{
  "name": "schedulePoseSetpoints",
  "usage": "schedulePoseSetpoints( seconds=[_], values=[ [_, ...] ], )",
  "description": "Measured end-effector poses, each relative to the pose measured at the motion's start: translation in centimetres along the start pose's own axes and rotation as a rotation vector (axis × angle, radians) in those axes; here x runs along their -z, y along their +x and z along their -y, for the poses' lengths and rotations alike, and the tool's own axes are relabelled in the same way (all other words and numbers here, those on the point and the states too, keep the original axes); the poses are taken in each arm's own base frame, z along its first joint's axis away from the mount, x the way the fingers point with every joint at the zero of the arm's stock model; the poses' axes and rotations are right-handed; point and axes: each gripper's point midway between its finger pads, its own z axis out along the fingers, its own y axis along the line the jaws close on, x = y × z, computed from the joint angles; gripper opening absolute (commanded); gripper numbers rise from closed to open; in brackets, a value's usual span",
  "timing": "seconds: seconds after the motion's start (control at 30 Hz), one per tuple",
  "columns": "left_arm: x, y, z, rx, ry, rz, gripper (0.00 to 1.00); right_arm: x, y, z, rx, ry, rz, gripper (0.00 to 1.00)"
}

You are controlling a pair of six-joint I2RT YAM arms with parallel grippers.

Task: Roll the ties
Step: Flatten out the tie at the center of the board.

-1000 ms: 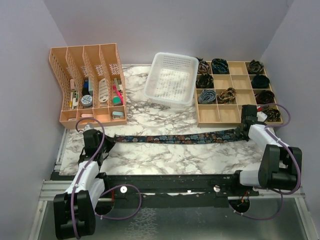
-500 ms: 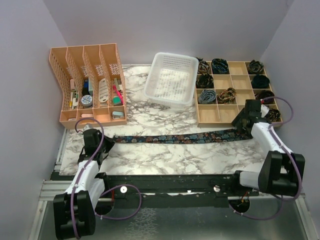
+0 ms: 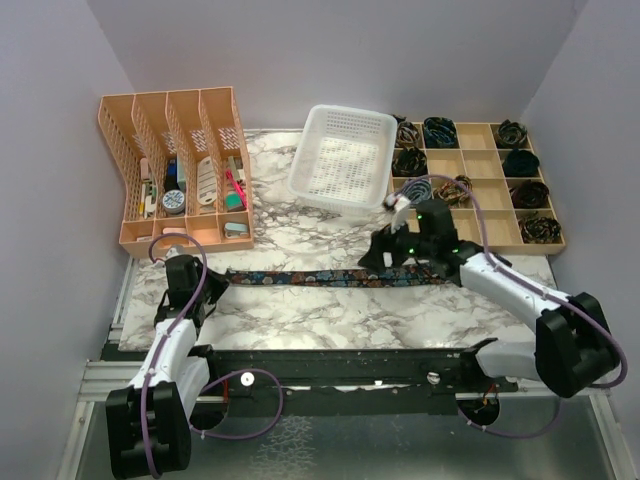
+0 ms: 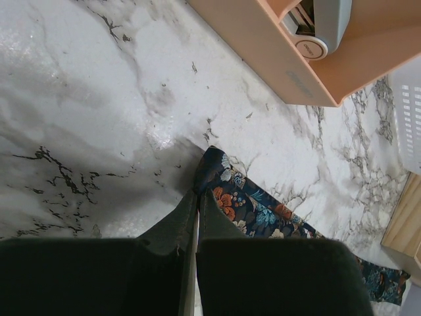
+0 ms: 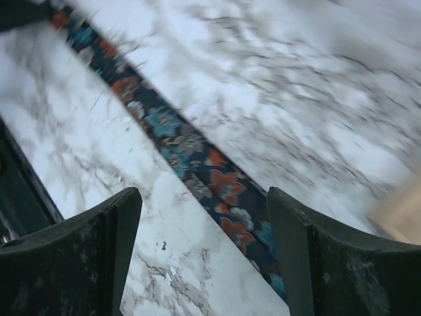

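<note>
One tie [image 3: 300, 277], dark with red, blue and white flowers, lies flat and stretched from left to right across the marble table. My left gripper [image 3: 205, 285] is shut on its narrow left end; in the left wrist view the pointed tip of the tie [image 4: 227, 181] pokes out past the shut left gripper [image 4: 197, 195]. My right gripper [image 3: 385, 254] hovers over the tie's right part, open. In the right wrist view the tie [image 5: 223, 185] runs diagonally between the wide-apart fingers [image 5: 125, 227], untouched. That view is blurred.
A wooden compartment box [image 3: 480, 165] at the back right holds several rolled ties [image 3: 438, 130]. A white plastic basket [image 3: 343, 160] sits at the back middle. A peach file organiser [image 3: 180, 170] with small items stands at the back left, close to my left gripper.
My right gripper has opened, let go of the tie's right end and swung left along the tie. The tie's right end now lies loose. The left arm has not moved.
</note>
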Motion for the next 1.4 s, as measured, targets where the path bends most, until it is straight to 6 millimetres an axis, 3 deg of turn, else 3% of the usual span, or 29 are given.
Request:
schedulePoseSetpoints(
  seconds=[0.07, 0.13, 0.33, 0.47, 0.8, 1.07, 1.27, 1.4],
  values=[
    [0.0, 0.0, 0.0, 0.000, -0.001, -0.001, 0.00, -1.4, 1.7, -3.9, 0.190, -0.150, -0.041, 0.85],
    [0.0, 0.1, -0.1, 0.000, -0.003, -0.003, 0.00, -2.2, 3.0, -5.3, 0.349, -0.241, -0.066, 0.86],
    [0.0, 0.1, -0.1, -0.002, -0.002, -0.003, 0.00, -5.5, 6.8, -5.7, 0.653, -0.384, -0.170, 0.82],
    [0.0, 0.1, -0.1, -0.002, -0.003, -0.006, 0.00, -7.3, 7.3, -6.1, 0.755, -0.445, -0.197, 0.81],
    [0.0, 0.2, -0.1, -0.002, -0.003, -0.009, 0.00, -10.1, 7.3, -6.7, 0.840, -0.487, -0.218, 0.59],
    [0.0, 0.3, 0.0, -0.003, -0.001, -0.018, 0.00, -10.5, 8.4, -7.7, 0.884, -0.515, -0.239, 0.40],
    [0.0, 0.2, 0.3, -0.005, 0.009, -0.025, 0.00, -10.7, 8.3, -7.8, 0.901, -0.510, -0.225, 0.38],
    [0.0, 0.2, 0.4, -0.005, 0.010, -0.027, 0.00, -10.7, 8.3, -7.8, 0.901, -0.511, -0.227, 0.29]
  ],
)
